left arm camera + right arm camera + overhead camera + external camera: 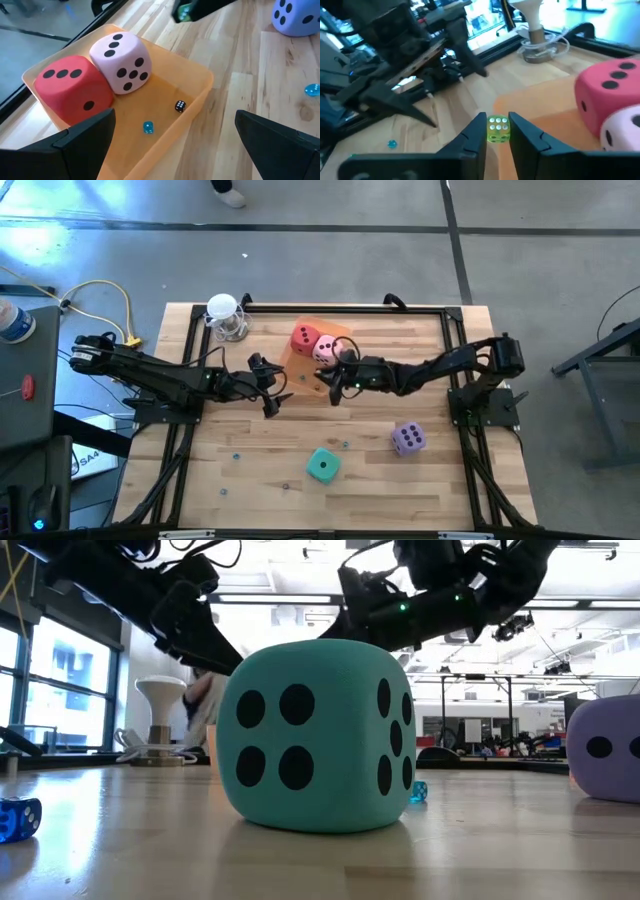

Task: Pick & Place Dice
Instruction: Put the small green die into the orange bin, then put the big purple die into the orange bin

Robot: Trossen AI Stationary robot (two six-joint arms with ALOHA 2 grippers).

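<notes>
The right gripper (497,131) pinches a tiny translucent green die (497,128) between its fingertips, over the near edge of the orange tray (296,363); the left gripper (172,135) waits just left of the tray, jaws spread. The big foam dice look light and squashy, best squeezed across opposite faces. Red die (304,337) and pink die (326,348) sit in the tray; teal die (322,465) and purple die (407,438) lie nearer, on the table (240,490). The tiny die looks hard and slippery, easily dropped.

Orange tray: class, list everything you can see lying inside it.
Inside the orange tray: red die, pink die, a tiny black die and tiny blue die. The floor beneath the big dice is hidden.
</notes>
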